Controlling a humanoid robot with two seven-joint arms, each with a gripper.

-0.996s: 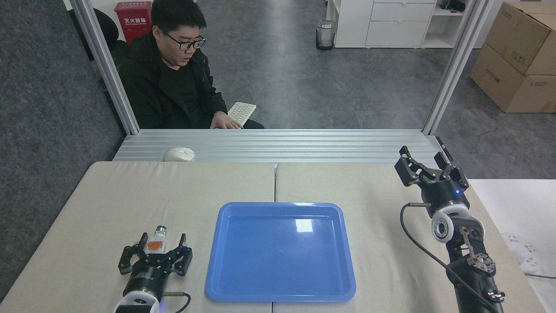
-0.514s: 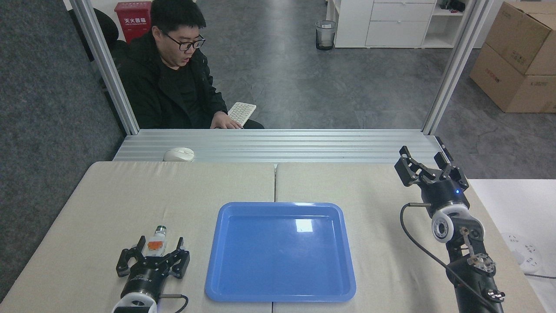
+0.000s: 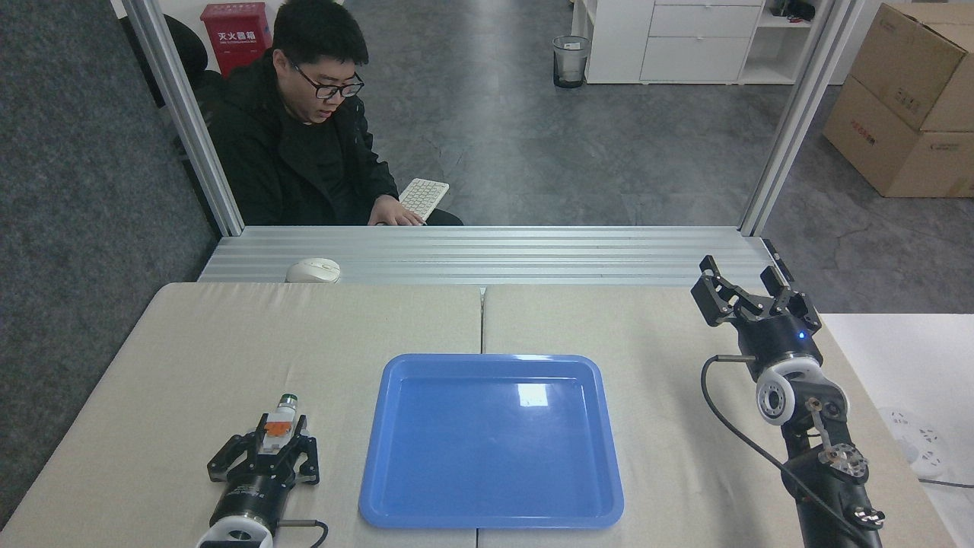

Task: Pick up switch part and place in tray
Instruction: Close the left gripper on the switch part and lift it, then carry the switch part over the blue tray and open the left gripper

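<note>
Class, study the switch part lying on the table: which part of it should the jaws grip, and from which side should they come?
Grip the white block end of the switch part, closing across its narrow width from the near side. It lies lengthwise, button pointing away; the left gripper already closes there.

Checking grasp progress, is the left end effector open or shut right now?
Shut on the switch part: the left end effector has its black fingers drawn in against the part's white body, beside the blue tray.

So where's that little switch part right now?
In the head view, the switch part sits low on the left, between the fingers of the left gripper, just left of the blue tray.
</note>
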